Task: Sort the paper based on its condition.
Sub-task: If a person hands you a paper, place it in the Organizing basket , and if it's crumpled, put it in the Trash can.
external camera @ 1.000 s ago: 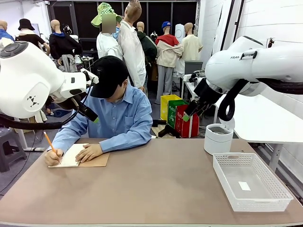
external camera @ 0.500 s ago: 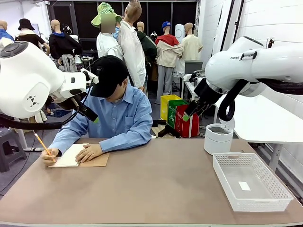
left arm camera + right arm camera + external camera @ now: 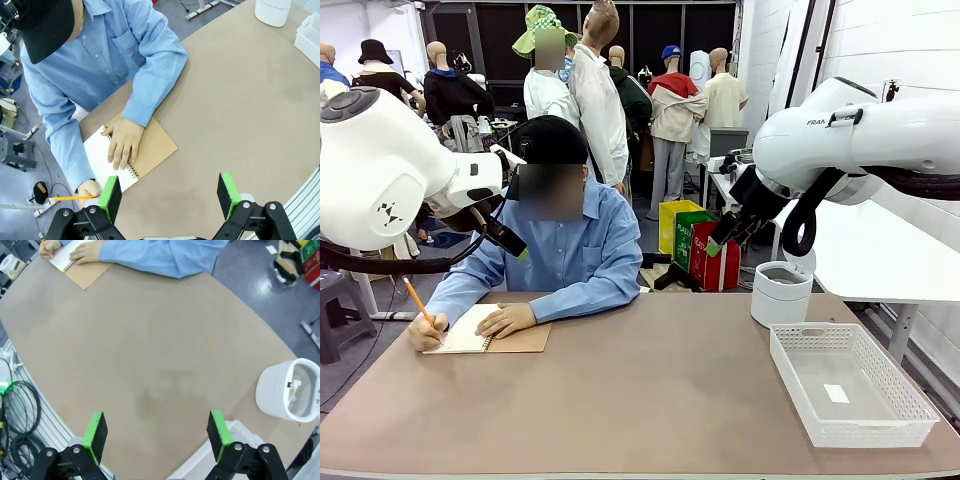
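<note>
Loose paper is out of view. At the far left of the table a person writes with an orange pencil [image 3: 417, 300] on the white page of a spiral notebook [image 3: 485, 335], the other hand [image 3: 123, 142] flat on it. My left gripper [image 3: 168, 196] hangs open high above the table, close to the notebook [image 3: 142, 155], with nothing between its green pads. It shows beside the person's shoulder as left gripper [image 3: 515, 245]. My right gripper [image 3: 156, 432] is open and empty too, high over the bare brown table [image 3: 150, 355], and appears as right gripper [image 3: 720, 240] up at the right.
A white mesh basket [image 3: 910, 420] stands at the front right, holding just a small white label. Behind it is a white round bin [image 3: 781, 293]; in the bin [image 3: 272, 395] something white and wrinkled shows, I cannot tell what. Cables [image 3: 17, 410] lie beyond the table edge.
The person's pencil hand has shifted slightly over the page and the head has lifted a little. Both arms hold still.
</note>
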You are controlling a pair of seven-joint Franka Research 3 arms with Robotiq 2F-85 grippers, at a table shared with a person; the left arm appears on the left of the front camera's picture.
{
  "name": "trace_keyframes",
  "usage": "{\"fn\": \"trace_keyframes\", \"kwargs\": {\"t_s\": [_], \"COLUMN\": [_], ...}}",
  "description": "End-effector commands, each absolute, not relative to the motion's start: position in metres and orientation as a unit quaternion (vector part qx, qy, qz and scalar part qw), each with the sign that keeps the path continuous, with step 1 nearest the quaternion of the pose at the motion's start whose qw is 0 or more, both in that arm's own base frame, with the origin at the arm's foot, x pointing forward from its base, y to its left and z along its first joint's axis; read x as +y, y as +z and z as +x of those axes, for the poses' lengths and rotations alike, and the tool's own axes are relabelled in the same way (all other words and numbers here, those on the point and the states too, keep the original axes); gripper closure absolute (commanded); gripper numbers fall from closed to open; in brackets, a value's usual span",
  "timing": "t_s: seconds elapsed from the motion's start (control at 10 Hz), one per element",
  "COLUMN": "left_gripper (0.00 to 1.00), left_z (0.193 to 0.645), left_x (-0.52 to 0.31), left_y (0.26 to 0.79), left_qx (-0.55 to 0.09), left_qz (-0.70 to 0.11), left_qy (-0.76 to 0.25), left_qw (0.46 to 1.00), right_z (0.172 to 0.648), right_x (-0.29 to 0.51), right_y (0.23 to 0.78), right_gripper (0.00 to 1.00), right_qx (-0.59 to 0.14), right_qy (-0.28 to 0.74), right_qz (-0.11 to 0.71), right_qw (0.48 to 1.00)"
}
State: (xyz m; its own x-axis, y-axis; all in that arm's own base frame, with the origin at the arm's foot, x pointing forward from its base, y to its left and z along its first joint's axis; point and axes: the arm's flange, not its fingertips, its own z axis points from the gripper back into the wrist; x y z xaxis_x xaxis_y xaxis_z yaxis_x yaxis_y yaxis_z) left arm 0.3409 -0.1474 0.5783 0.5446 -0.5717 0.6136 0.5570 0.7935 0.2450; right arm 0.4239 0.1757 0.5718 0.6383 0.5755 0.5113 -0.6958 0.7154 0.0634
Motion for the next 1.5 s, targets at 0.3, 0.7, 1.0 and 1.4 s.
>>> {"fn": "trace_keyframes", "kwargs": {"t_s": [0.3,0.7,1.0,1.4], "left_gripper": [0.0,0.0,0.0,0.0], "left_z": [0.3408,0.3408,0.3408,0.3408], "left_x": [-0.1472,-0.1472,-0.1472,-0.1472], "left_y": [0.5783,0.5783,0.5783,0.5783], "left_qx": [-0.353,-0.353,-0.353,-0.353], "left_qz": [0.012,0.012,0.012,0.012], "left_qy": [-0.322,-0.322,-0.322,-0.322], "left_qw": [0.878,0.878,0.878,0.878], "right_z": [0.4234,0.4234,0.4234,0.4234], "right_x": [0.1758,0.1758,0.1758,0.1758], "right_y": [0.5721,0.5721,0.5721,0.5721], "right_gripper": [0.0,0.0,0.0,0.0], "right_qx": [-0.232,-0.232,-0.232,-0.232], "right_qy": [0.355,0.355,0.355,0.355], "right_qz": [0.127,0.127,0.127,0.127], "right_qw": [0.896,0.896,0.896,0.896]}}
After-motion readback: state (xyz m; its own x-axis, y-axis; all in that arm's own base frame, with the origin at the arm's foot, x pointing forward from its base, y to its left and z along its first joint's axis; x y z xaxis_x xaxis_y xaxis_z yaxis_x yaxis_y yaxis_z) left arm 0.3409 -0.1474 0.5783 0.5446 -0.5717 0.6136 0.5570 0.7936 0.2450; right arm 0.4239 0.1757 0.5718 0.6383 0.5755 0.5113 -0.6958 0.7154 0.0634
